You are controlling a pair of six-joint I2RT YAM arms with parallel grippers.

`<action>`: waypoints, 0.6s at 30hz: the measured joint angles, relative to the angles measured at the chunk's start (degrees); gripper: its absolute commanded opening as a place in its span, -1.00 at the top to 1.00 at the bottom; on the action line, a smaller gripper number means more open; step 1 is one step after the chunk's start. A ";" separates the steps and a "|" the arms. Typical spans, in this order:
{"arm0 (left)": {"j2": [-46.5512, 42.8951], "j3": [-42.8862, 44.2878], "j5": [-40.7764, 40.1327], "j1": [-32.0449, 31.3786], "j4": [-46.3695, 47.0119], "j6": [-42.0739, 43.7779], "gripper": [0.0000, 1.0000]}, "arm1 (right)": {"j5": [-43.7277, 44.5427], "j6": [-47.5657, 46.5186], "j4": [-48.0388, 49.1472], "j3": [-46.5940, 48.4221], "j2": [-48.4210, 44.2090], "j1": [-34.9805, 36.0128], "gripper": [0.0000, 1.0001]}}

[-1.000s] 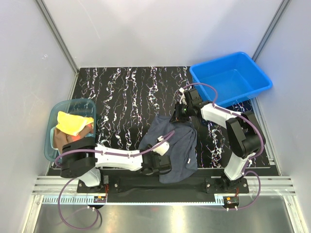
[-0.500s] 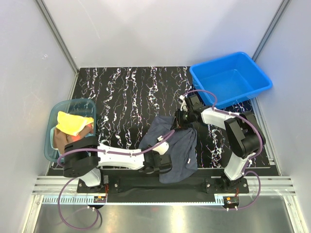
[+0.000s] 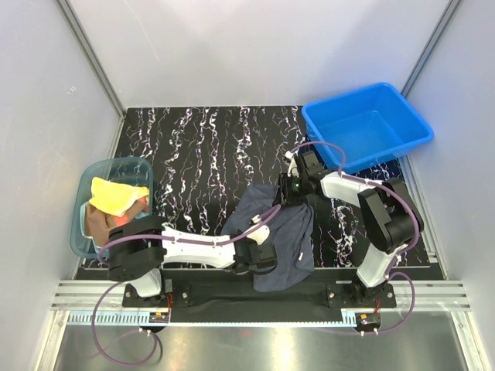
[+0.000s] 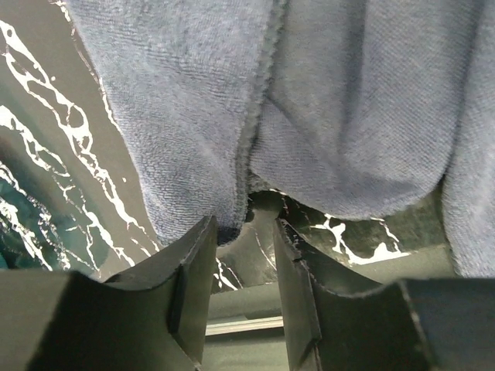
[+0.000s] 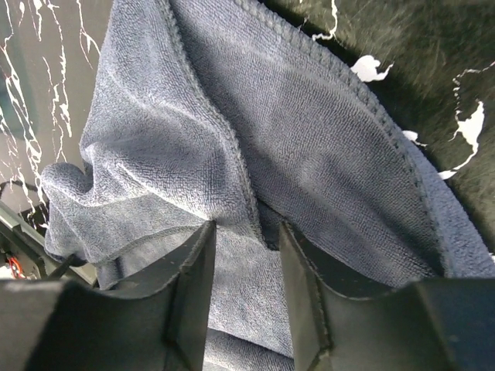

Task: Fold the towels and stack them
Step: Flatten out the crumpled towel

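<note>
The towel [image 3: 294, 232] lies crumpled. My left gripper [image 4: 244, 224] is at its near side and my right gripper [image 5: 246, 226] at its far side. Both have jaws apart, holding nothing.

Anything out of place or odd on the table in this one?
The slate-blue towel lies rumpled and skewed near the front edge, one side bunched in uneven folds rather than flat. The blue bin sits at an angle in the far right corner. Nothing looks spilled or damaged.
</note>
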 measured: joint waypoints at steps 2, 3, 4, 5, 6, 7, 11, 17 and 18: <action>0.87 0.79 -0.17 0.42 -1.01 -0.37 0.22 | 0.22 -0.44 0.17 0.00 -0.24 -0.02 0.07; 1.20 1.07 -0.28 0.57 -1.31 -0.46 0.27 | 0.22 -0.55 0.33 0.00 -0.35 -0.02 0.07; 1.53 1.38 -0.35 0.74 -1.64 -0.66 0.38 | 0.17 -0.57 0.46 0.00 -0.39 -0.02 0.07; 1.77 1.53 -0.44 0.85 -1.81 -0.83 0.42 | 0.04 -0.59 0.76 0.00 -0.39 -0.02 0.09; 2.10 1.55 -0.44 0.96 -1.97 -1.14 0.49 | -0.09 -0.61 1.18 -0.02 -0.39 -0.02 0.10; 2.38 1.60 -0.52 1.22 -2.27 -1.27 0.67 | -0.13 -0.61 1.44 -0.02 -0.39 -0.02 0.11; 3.23 1.60 -0.46 2.16 -3.02 -2.29 1.00 | -0.96 -0.61 2.12 -0.02 -0.42 -0.02 0.23; 3.48 1.60 -1.31 3.19 -4.42 -3.54 1.00 | -1.46 -0.57 1.92 0.68 -0.42 -0.02 0.94; 3.48 1.60 -1.73 3.19 -4.94 -3.87 1.00 | -1.46 -0.52 1.53 1.20 -0.42 -0.02 1.00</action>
